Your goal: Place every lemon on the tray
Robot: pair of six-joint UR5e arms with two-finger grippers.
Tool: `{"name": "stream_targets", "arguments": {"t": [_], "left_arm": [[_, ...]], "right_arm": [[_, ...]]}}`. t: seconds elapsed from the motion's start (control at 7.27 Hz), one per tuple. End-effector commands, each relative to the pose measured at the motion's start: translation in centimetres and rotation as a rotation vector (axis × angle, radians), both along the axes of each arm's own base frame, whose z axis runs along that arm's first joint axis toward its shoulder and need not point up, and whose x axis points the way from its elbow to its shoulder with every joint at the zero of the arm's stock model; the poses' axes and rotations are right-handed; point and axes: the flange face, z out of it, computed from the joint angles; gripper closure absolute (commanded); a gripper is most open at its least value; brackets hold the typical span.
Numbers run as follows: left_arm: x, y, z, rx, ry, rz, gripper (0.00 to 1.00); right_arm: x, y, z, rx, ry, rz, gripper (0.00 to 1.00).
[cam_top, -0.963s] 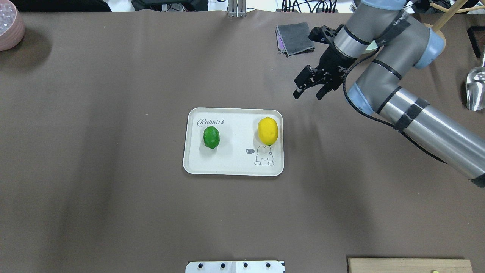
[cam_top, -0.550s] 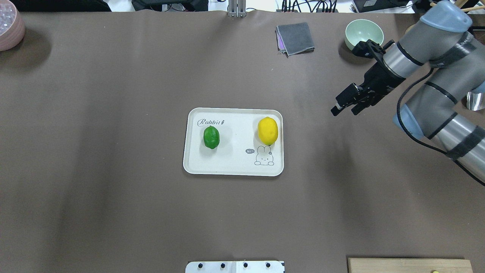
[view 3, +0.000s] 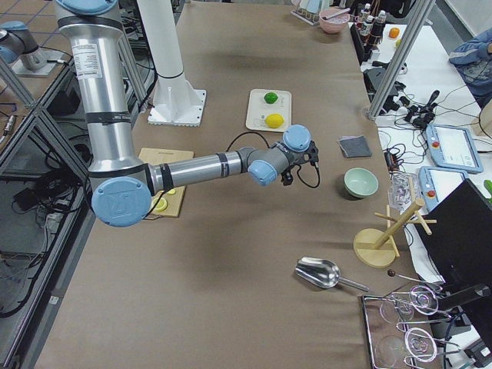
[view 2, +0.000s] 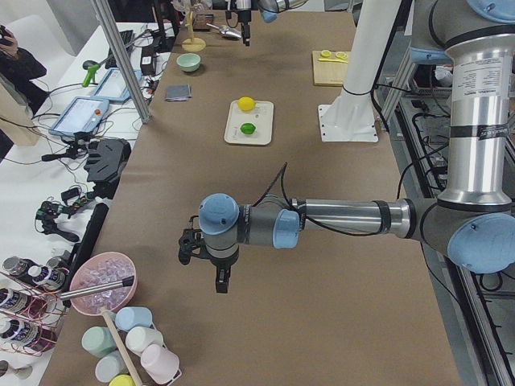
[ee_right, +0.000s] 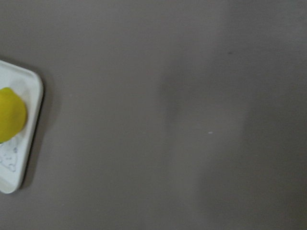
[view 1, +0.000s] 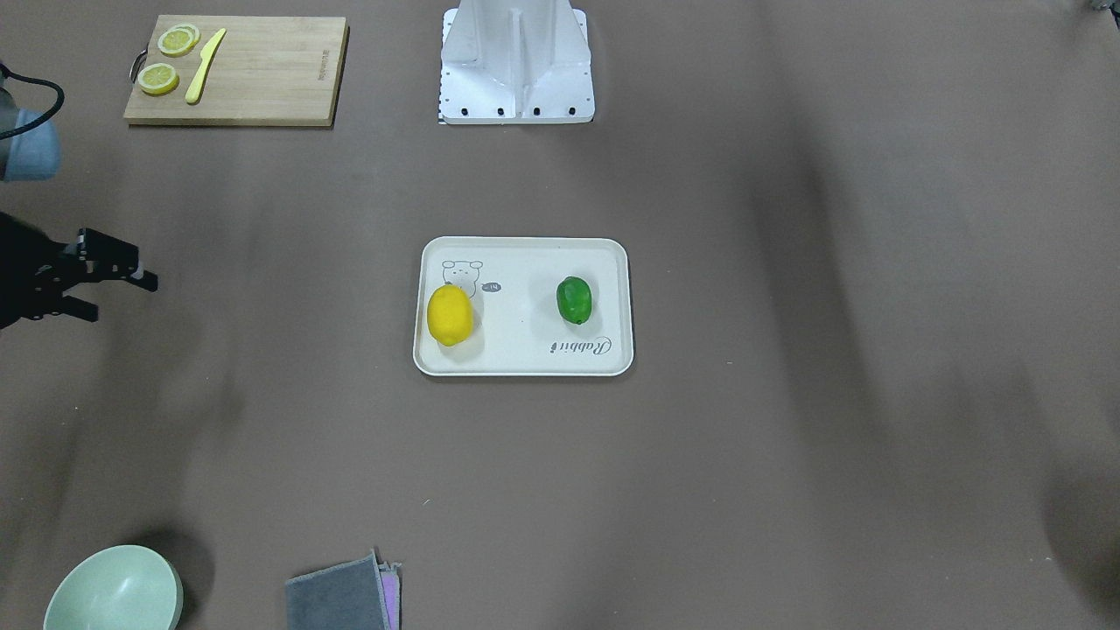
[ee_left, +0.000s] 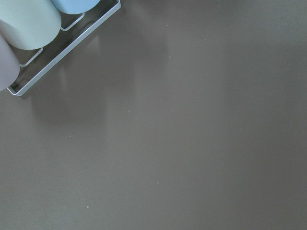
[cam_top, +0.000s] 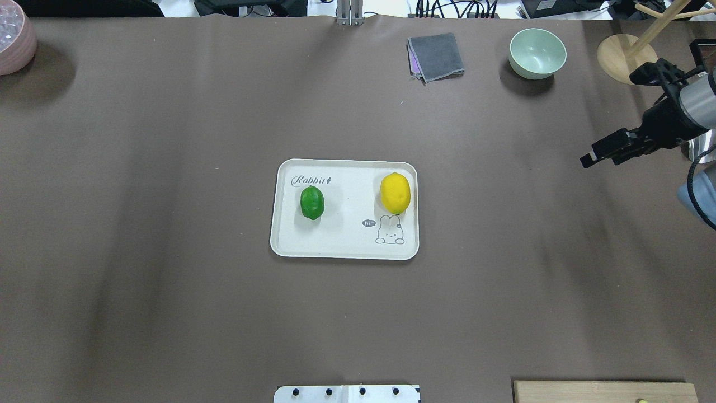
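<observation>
The cream tray (cam_top: 347,238) lies mid-table. The yellow lemon (cam_top: 395,193) rests on its right part and the green lemon (cam_top: 312,202) on its left part, both apart from any gripper. They also show in the front view, on the tray (view 1: 525,354): the yellow lemon (view 1: 450,315) and the green lemon (view 1: 574,300). My right gripper (cam_top: 601,158) is open and empty, far right of the tray, above the table; it also shows in the front view (view 1: 114,297). My left gripper (view 2: 220,283) shows only in the left side view, empty, but I cannot tell whether it is open.
A mint bowl (cam_top: 537,51), a grey cloth (cam_top: 436,56) and a wooden stand (cam_top: 626,56) sit at the far right back. A cutting board (view 1: 262,79) holds lemon slices (view 1: 158,79) and a yellow knife. A pink bowl (cam_top: 14,36) stands far left.
My right arm has drawn back to the right, away from the tray, with its gripper open and empty. Both lemons and the tray have not moved.
</observation>
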Motion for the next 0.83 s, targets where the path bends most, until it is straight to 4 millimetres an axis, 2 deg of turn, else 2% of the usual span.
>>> {"name": "stream_targets", "arguments": {"t": [0.0,0.14,0.41,0.69], "left_arm": [[0.0,-0.1,-0.1,0.004,-0.003,0.000,0.02],[0.0,-0.1,-0.1,0.002,-0.003,0.000,0.02],[0.0,-0.1,0.0,0.003,-0.004,0.004,0.02],[0.0,-0.2,-0.2,0.005,-0.004,0.002,0.02]], "right_arm": [[5.8,0.4,4.5,-0.110,0.121,0.128,0.01],[7.2,0.9,5.0,-0.130,0.196,0.154,0.01],[11.2,1.1,7.2,-0.235,0.279,0.191,0.01],[15.8,1.5,8.7,-0.237,0.328,0.153,0.02]]}}
